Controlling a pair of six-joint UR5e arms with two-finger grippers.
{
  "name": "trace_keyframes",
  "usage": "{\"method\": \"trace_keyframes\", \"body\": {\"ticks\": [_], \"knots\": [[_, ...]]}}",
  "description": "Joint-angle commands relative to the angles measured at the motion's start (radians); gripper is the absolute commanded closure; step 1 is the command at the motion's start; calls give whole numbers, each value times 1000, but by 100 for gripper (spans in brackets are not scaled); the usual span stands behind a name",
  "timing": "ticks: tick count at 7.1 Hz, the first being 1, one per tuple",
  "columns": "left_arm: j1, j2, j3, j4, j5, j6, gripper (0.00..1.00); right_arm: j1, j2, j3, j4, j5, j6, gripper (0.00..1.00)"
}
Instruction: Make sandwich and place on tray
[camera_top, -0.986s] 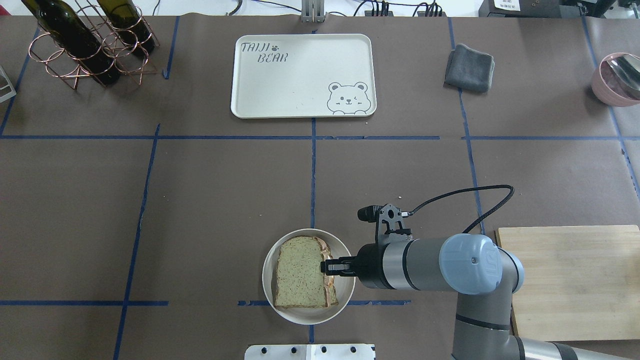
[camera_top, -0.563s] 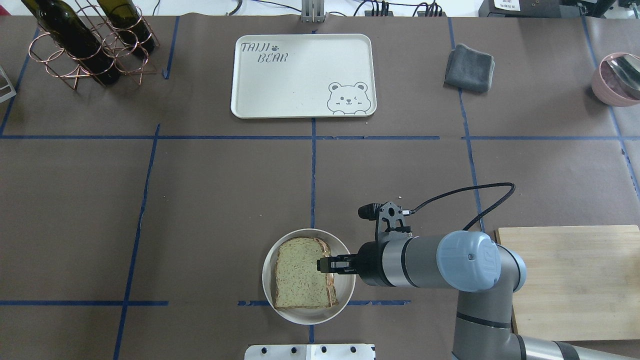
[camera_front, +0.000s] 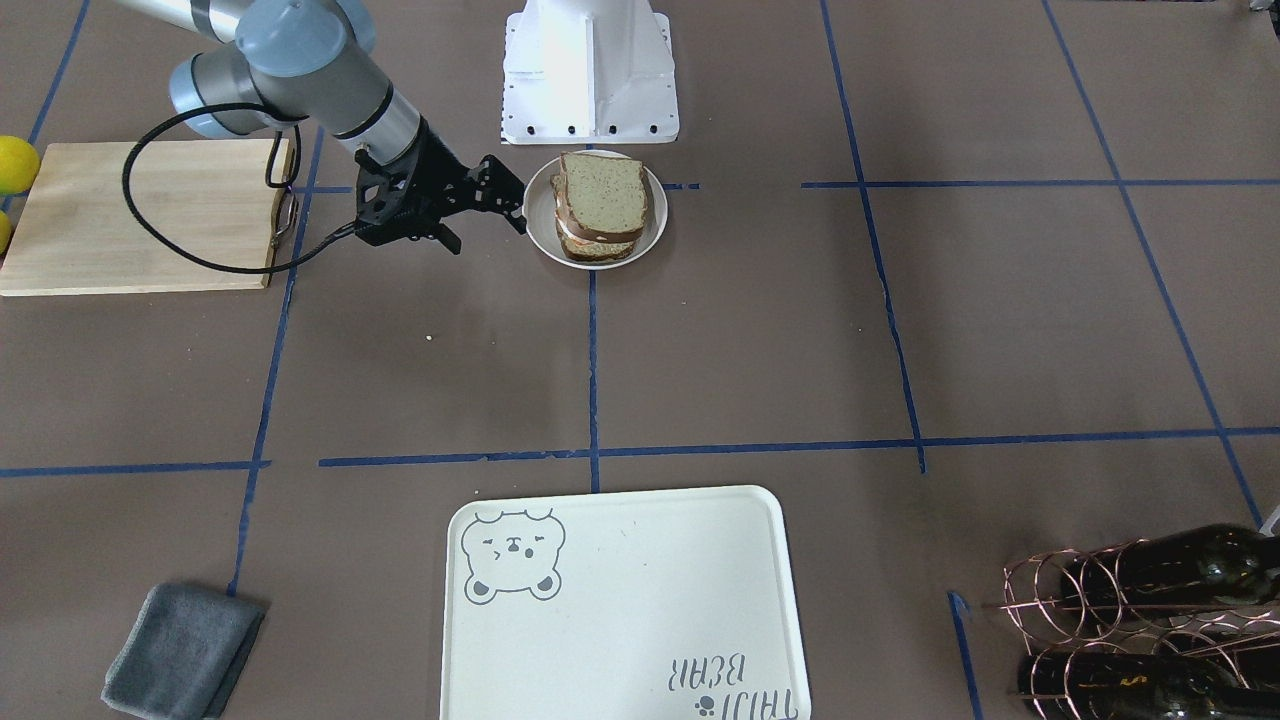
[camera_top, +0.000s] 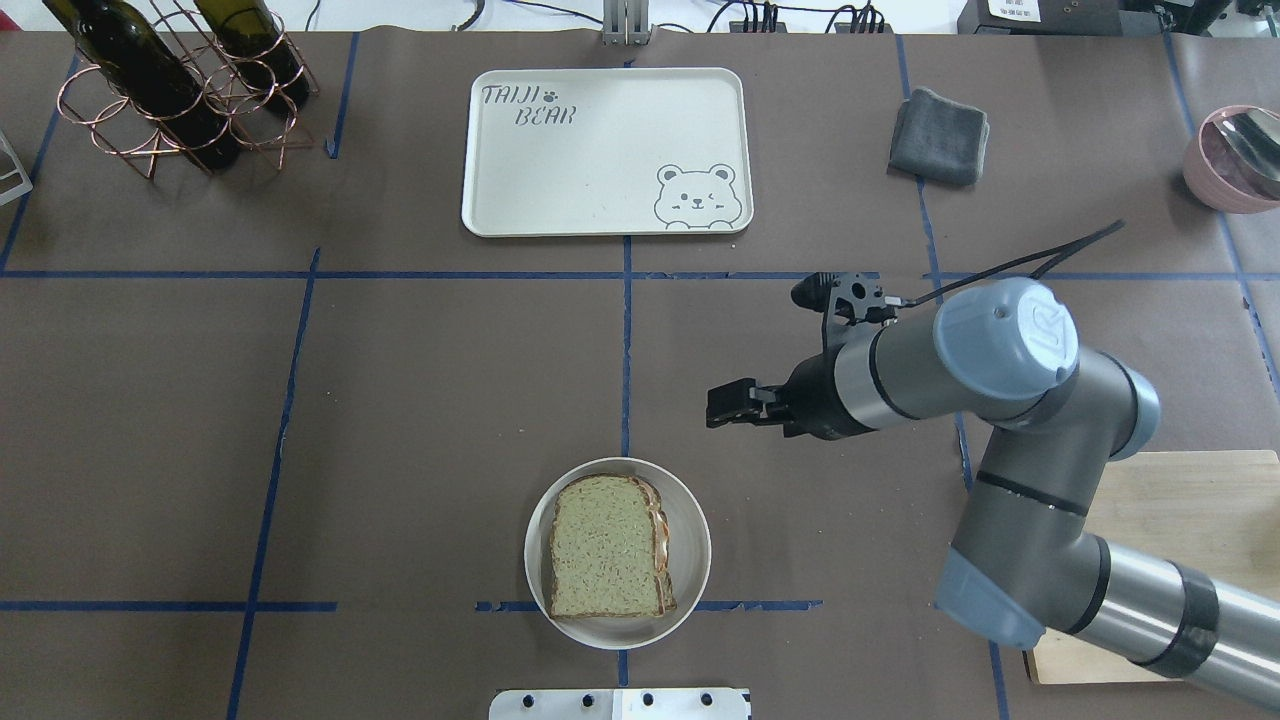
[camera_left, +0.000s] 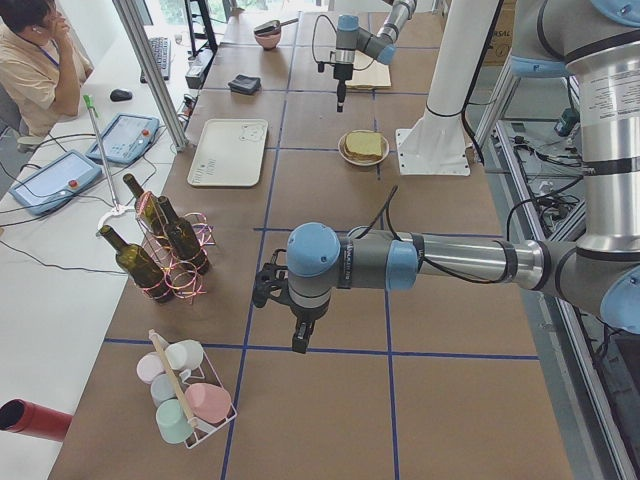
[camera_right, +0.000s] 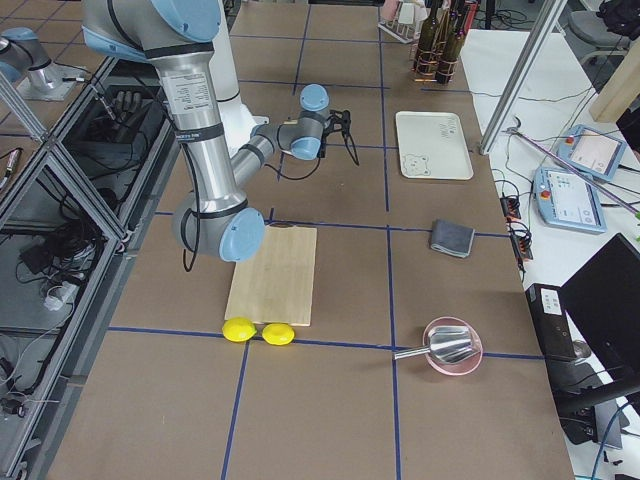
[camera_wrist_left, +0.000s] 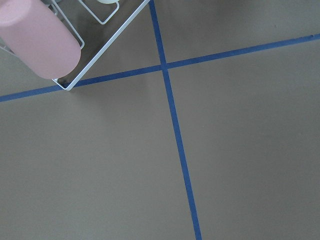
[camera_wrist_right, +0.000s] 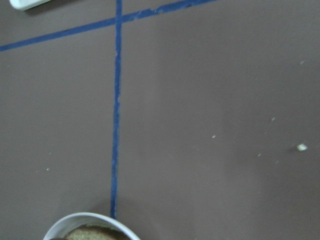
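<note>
The sandwich (camera_top: 605, 545), two wholegrain bread slices with filling showing at the right edge, lies on a small round whitish plate (camera_top: 693, 545) near the table's front centre; it also shows in the front-facing view (camera_front: 600, 195). The cream tray (camera_top: 600, 150) with the bear drawing lies at the far centre and holds nothing. My right gripper (camera_top: 715, 405) hovers beyond and to the right of the plate, apart from it, open and holding nothing. The right wrist view shows the plate's rim (camera_wrist_right: 85, 217), a bit of the bread and a corner of the tray. My left gripper (camera_left: 298, 340) shows only in the exterior left view; it is open and holding nothing.
A wooden cutting board (camera_top: 1200, 520) lies at the near right under my right arm, with two lemons (camera_right: 255, 330) beside it. A grey cloth (camera_top: 938, 135) and pink bowl (camera_top: 1235, 155) sit at the far right. A copper rack of wine bottles (camera_top: 180, 85) stands at the far left.
My right gripper has let go of the top bread slice and drawn away from the sandwich, upward and toward the far right. The slice now rests flat on the sandwich.
</note>
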Motion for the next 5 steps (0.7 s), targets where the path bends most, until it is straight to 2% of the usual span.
{"method": "trace_keyframes", "body": {"ticks": [1, 3, 5], "knots": [[0, -2, -10, -3, 0, 1, 0, 180, -8, 4, -176, 135, -206, 0], [1, -44, -16, -20, 2, 0, 0, 326, -89, 8, -314, 191, -517, 0], [1, -153, 1, -62, 3, -7, 0, 539, -251, 4, -333, 298, -900, 0]]}}
